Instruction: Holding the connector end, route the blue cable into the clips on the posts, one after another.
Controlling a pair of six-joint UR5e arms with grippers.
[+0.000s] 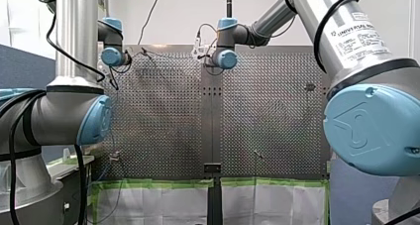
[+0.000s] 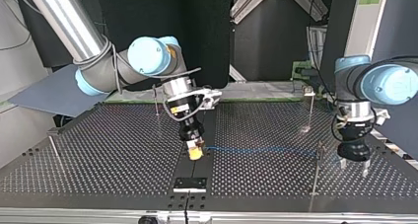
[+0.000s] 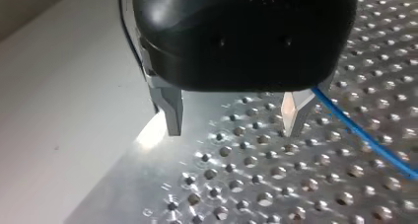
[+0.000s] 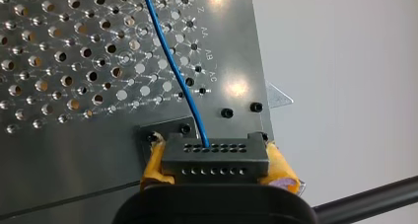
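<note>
My right pincer [image 2: 195, 154] is clamped on the black connector [image 4: 215, 158] between yellow pads [image 4: 281, 170], low over the desk [image 2: 123, 150]; the blue cable [image 2: 261, 149] runs from it nearly level to a thin post [image 2: 318, 167] near my left pincer [image 3: 231, 118], whose metal fingers [image 3: 170, 108] stand apart, empty; whether the cable is caught on that post I cannot tell; too hard a pull could bend the post or tear the cable from the connector; slack could let it slip off; the empty pincer, beside the cable, could snag it.

Silver arms [image 1: 74, 36], pale-blue joint caps [image 1: 369, 131], black cables [image 1: 337, 17] — my left tool [image 3: 232, 130] black, metal-fingered — my right tool [image 4: 217, 169] yellow-padded.
</note>
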